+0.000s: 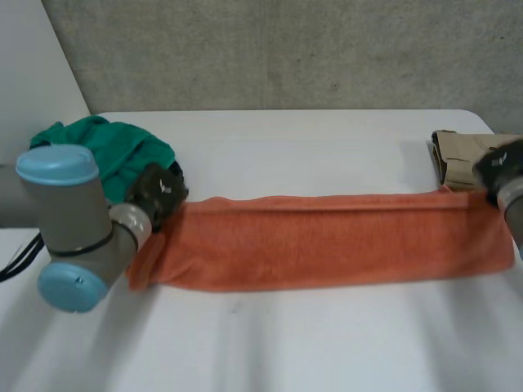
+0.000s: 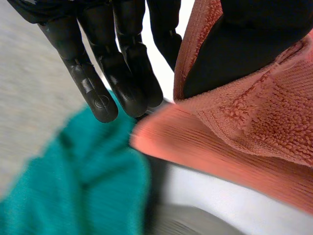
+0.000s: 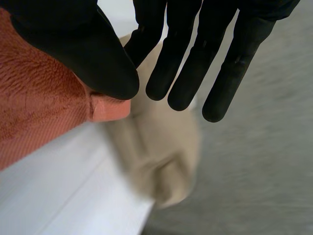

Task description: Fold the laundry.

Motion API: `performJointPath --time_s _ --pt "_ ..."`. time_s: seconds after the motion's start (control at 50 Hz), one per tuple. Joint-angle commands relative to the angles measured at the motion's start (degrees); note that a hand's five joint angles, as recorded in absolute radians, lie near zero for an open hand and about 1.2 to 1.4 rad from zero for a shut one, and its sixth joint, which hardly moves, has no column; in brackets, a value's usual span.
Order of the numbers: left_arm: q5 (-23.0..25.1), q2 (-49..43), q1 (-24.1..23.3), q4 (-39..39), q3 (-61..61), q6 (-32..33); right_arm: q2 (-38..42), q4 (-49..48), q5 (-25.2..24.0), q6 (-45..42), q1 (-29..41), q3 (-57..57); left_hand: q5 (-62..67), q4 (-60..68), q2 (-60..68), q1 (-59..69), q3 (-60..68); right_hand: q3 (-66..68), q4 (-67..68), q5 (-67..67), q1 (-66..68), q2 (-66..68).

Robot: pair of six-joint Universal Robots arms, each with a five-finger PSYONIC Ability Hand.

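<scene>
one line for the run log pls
orange towel: stretched across table | left robot hand: pinches one end | right robot hand: pinches other end

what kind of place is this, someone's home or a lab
Most likely a robotics lab or test room, not a home: a white table against a plain grey wall, a robot arm at it, and an orange towel, green cloth and beige cloth laid out.

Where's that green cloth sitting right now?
Head view: the green cloth lies bunched at the table's far left, just behind the left hand and the orange towel's left end.
</scene>
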Motion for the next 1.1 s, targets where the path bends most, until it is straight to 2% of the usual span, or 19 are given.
performJointPath --time_s 0.02,0.1,0.14,0.22,0.26,0.34,0.4,0.54,0.66,0.76,0.94,0.98,1.0,1.04,1.1 --pt "0.1 -2.6 -0.2 14.6 18.6 -0.2 -0.8 -15.4 0.4 8.9 3.3 -13.5 11.2 10.9 11.0 14.5 11.4 11.5 11.1 10.4 15.3 11.9" --pt "-0.6 -2.5 -0.6 26.6 30.7 -3.5 -3.0 -22.6 0.7 16.2 3.9 -19.5 11.2 10.9 11.0 14.5 11.4 11.5 11.1 10.4 15.3 11.9" --pt "-0.9 -1.4 -0.8 30.3 33.4 -8.2 -5.8 -24.7 1.0 18.7 4.2 -20.3 11.2 10.9 11.0 14.5 11.4 11.5 11.1 10.4 15.3 11.9" --pt "-0.6 3.1 -0.4 31.8 34.3 -15.8 -9.3 -25.1 1.3 20.0 5.7 -20.3 11.2 10.9 11.0 14.5 11.4 11.5 11.1 10.4 15.3 11.9" --pt "-0.6 4.2 -0.3 31.2 33.7 -16.9 -10.3 -24.0 1.1 20.0 6.8 -19.5 11.2 10.9 11.0 14.5 11.4 11.5 11.1 10.4 15.3 11.9" --pt "-0.9 5.2 -1.7 27.3 28.7 -17.5 -10.6 -19.4 0.8 20.0 7.8 -16.7 11.2 10.9 11.0 14.5 11.4 11.5 11.1 10.4 15.3 11.9" --pt "-0.8 6.4 -5.1 24.7 21.8 -19.8 -11.7 -13.5 0.5 20.7 9.4 -13.4 11.2 10.9 11.0 14.5 11.4 11.5 11.1 10.4 15.3 11.9" --pt "-0.2 12.9 -14.0 24.0 2.6 -34.1 -16.3 -3.6 -2.4 25.3 15.0 -0.5 11.2 10.9 11.0 14.5 11.4 11.5 11.1 10.4 15.3 11.9" --pt "-0.9 14.4 -19.5 23.2 -5.1 -35.5 -19.8 -2.7 -3.8 28.0 14.9 10.1 11.2 10.9 11.0 14.5 11.4 11.5 11.1 10.4 15.3 11.9" --pt "-0.9 13.6 -19.7 23.1 -10.5 -34.8 -20.5 -3.3 -4.5 27.5 14.4 14.8 11.2 10.9 11.0 14.5 11.4 11.5 11.1 10.4 15.3 11.9" --pt "-0.6 11.0 -19.9 22.0 -17.4 -32.1 -20.4 -5.4 -7.2 25.1 5.6 18.3 11.2 10.9 11.0 14.5 11.4 11.5 11.1 10.4 15.3 11.9" --pt "-0.6 11.0 -20.0 21.8 -18.1 -32.2 -20.0 -5.9 -8.2 25.2 4.7 18.4 -5.8 -6.1 -6.0 -2.5 -5.7 11.5 11.1 10.4 15.3 11.9" --pt "-0.6 11.7 -20.0 21.3 -18.8 -32.1 -19.8 -6.2 -8.4 25.2 4.4 18.5 -35.6 -35.9 -35.8 -32.3 -35.4 11.5 11.1 10.4 15.3 11.9" --pt "-0.5 12.1 -20.0 20.5 -19.1 -31.8 -19.0 -7.4 -8.5 25.0 3.4 18.6 -55.4 -55.8 -55.7 -52.2 -55.3 11.5 11.1 10.4 15.3 11.9" --pt "-0.3 14.9 -19.0 18.0 -18.4 -31.9 -17.3 -9.5 -8.5 24.8 2.1 18.5 -57.5 -57.9 -57.8 -54.3 -57.4 11.5 11.1 10.4 15.3 11.9"
